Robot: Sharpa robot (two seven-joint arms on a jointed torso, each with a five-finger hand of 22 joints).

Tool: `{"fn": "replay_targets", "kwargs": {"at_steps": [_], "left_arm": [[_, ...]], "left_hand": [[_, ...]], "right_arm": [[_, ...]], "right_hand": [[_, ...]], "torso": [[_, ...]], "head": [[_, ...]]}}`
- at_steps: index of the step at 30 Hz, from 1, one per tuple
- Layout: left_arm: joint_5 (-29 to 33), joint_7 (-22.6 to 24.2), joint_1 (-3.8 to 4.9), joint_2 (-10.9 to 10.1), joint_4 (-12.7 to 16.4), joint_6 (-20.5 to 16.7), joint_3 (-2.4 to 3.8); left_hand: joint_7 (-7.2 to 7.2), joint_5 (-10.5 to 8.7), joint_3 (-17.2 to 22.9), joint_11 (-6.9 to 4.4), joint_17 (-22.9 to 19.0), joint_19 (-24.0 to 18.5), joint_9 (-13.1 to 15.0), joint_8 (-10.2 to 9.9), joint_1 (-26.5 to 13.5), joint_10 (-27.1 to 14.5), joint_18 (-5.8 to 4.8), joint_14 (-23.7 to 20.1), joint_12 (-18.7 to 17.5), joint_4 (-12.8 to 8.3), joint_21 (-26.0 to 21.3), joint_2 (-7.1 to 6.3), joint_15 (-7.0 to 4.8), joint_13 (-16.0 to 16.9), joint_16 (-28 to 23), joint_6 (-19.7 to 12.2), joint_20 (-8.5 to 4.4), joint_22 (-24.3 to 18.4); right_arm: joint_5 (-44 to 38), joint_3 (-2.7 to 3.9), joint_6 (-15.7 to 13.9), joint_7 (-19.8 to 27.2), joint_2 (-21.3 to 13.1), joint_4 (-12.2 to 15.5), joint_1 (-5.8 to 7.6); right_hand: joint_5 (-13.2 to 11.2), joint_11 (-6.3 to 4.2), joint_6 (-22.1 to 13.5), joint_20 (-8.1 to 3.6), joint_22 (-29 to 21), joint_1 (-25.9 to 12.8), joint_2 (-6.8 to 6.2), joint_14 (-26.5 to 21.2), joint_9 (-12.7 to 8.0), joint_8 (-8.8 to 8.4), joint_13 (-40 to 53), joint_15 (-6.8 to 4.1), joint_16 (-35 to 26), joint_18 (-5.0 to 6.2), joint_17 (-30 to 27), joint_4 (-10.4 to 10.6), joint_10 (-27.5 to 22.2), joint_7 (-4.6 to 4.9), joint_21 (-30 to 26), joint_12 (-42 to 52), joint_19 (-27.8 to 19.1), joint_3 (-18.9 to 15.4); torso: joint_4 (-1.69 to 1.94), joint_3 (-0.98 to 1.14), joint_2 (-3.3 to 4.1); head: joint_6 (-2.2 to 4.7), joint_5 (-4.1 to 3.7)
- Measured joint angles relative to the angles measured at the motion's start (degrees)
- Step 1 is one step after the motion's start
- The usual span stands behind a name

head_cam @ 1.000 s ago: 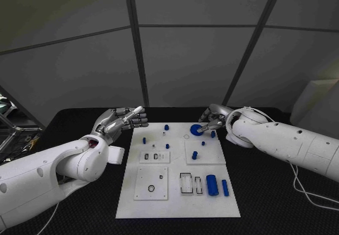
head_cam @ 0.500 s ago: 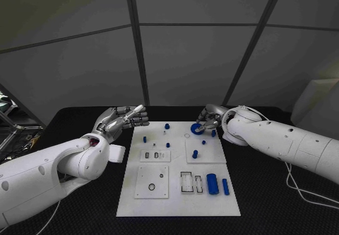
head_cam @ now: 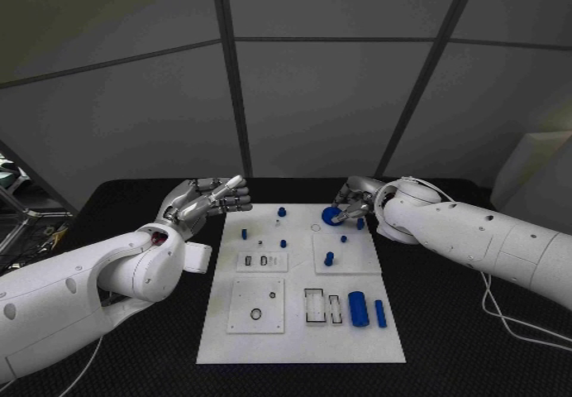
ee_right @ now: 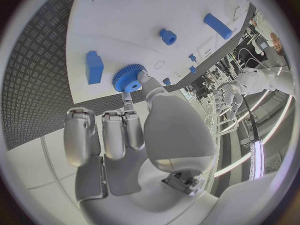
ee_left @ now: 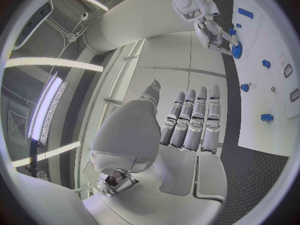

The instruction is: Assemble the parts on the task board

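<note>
left hand (head_cam: 212, 198) at board's 10 o'clock, off its edge, fingers extended, holding nothing, unmoved | white board (head_cam: 298, 343) mid-table, no readable writing | blue gear (head_cam: 332, 216) at board's 1 o'clock, pinched by right hand (head_cam: 358, 198), shifted slightly toward 12 since a second ago

Right hand (head_cam: 353, 201) pinches a blue gear (head_cam: 331, 216) over the task board (head_cam: 301, 347)'s far right part; left hand (head_cam: 210, 199) hovers just off the board's far left corner, fingers extended.
</note>
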Motion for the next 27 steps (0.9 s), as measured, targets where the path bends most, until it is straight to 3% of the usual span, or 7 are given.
{"fn": "replay_targets", "kwargs": {"at_steps": [5, 13, 17, 25, 27], "left_arm": [[0.0, 0.0, 0.00, 0.0, 0.0, 0.0, 0.00], [0.0, 0.0, 0.00, 0.0, 0.0, 0.0, 0.00], [0.0, 0.0, 0.00, 0.0, 0.0, 0.1, 0.00], [0.0, 0.0, 0.00, -0.1, 0.0, 0.1, 0.00], [0.0, 0.0, 0.00, -0.1, 0.0, 0.1, 0.00]], "left_hand": [[0.00, 0.00, 0.0, 0.00, 0.0, 0.0, 0.0, 0.0, 0.0, 0.0, -0.01, 0.0, 0.0, 0.0, 0.0, 0.00, 0.00, 0.0, 0.0, 0.0, 0.00, 0.0], [0.00, 0.00, 0.0, 0.00, 0.0, 0.0, 0.0, 0.0, 0.0, 0.0, 0.00, 0.0, 0.0, 0.0, 0.0, 0.00, 0.00, 0.0, 0.0, 0.0, 0.00, 0.0], [0.00, 0.00, 0.0, 0.00, 0.0, 0.0, 0.0, 0.0, 0.0, 0.0, 0.00, 0.0, 0.0, 0.0, 0.0, 0.00, 0.00, 0.0, 0.0, 0.0, 0.00, 0.0], [0.00, 0.00, 0.0, 0.00, 0.0, 0.0, 0.0, 0.0, 0.0, 0.0, 0.00, 0.0, 0.0, 0.0, 0.0, 0.00, 0.00, 0.0, 0.0, 0.0, 0.00, 0.0], [0.00, 0.00, 0.0, 0.00, 0.0, 0.0, 0.0, 0.0, 0.0, 0.0, 0.00, 0.0, 0.0, 0.0, 0.0, 0.00, 0.00, 0.0, 0.0, 0.0, 0.00, 0.0]], "right_arm": [[-0.4, 0.03, 0.4, 0.0, 0.0, -0.1, 0.09], [-1.2, 0.10, 0.7, 0.0, -0.1, -0.1, 0.19], [-1.7, 0.03, 0.1, 0.2, -0.1, 0.3, 0.12], [-3.1, -0.07, -4.8, 1.3, -0.3, 3.5, -0.14], [-3.6, -0.05, -6.2, 1.5, -0.5, 4.9, -0.13]], "right_hand": [[1.4, 0.00, 0.4, 0.00, 0.0, 0.3, 0.34, 0.0, 0.1, 0.00, 0.0, 0.00, 0.2, 0.00, 0.0, -0.5, 0.0, -0.04, 0.0, 0.4, 0.0, 0.5], [1.9, -0.26, 4.7, -0.21, 0.0, 0.2, 1.83, 0.0, 0.4, 1.33, 0.0, 0.00, 0.4, 0.01, 0.0, -2.2, 0.0, -0.76, 0.2, 1.3, 0.2, 2.2], [1.9, -0.87, 5.4, -0.41, 0.0, 0.4, 2.73, -0.1, 0.3, 1.57, 0.0, -0.14, 0.4, 0.01, 0.0, -3.1, 0.0, -0.22, 0.5, 1.9, 0.4, 2.9], [2.0, -1.46, 5.4, -0.83, 0.0, -0.1, 3.54, -0.1, 0.3, 1.57, 0.0, -0.74, 0.6, 0.01, 0.0, -3.3, 0.0, -0.18, 1.1, 2.6, 0.4, 3.1], [2.0, -1.46, 5.4, -1.03, 0.0, -0.3, 3.67, -0.1, 0.3, 1.57, 0.0, -0.74, 0.6, -0.91, 0.0, -3.4, 0.0, -0.18, 1.1, 2.6, 0.2, 3.0]], "torso": [[0.00, 0.00, -0.01], [0.03, 0.01, -0.02], [0.04, 0.02, -0.01], [0.04, 0.05, -0.01], [0.07, 0.05, -0.03]], "head": [[-0.14, -0.04], [-0.22, -0.14], [-0.24, -0.14], [-0.10, -0.04], [-0.04, 0.04]]}}
